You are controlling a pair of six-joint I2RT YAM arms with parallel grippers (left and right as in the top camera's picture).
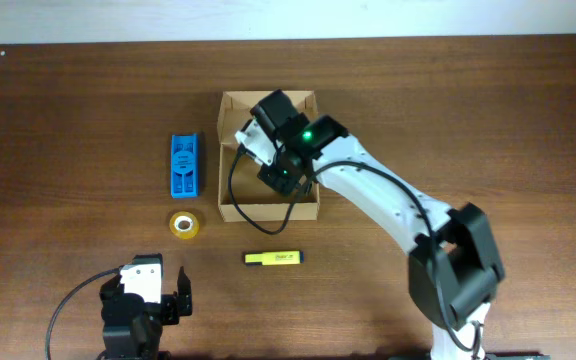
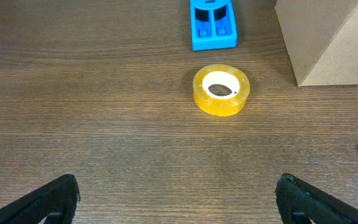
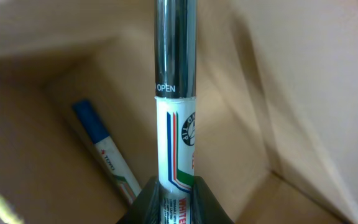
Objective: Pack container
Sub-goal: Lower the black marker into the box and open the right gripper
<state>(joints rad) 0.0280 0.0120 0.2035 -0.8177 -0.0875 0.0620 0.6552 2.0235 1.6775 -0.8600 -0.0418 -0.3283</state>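
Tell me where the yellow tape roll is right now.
Overhead view: the tape roll lies flat on the left side of the table, just below the blue plastic item and left of the container.

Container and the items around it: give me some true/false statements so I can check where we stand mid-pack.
1. The right claw grips a marker above the inside of the container. True.
2. The container holds nothing yet. False: a blue-capped pen already lies inside it.
3. The tape roll has been packed. False: it sits on the table, outside the container, near the blue plastic item.
4. The left claw is open and holds nothing. True.
5. The yellow highlighter lies on the table outside the container. True.
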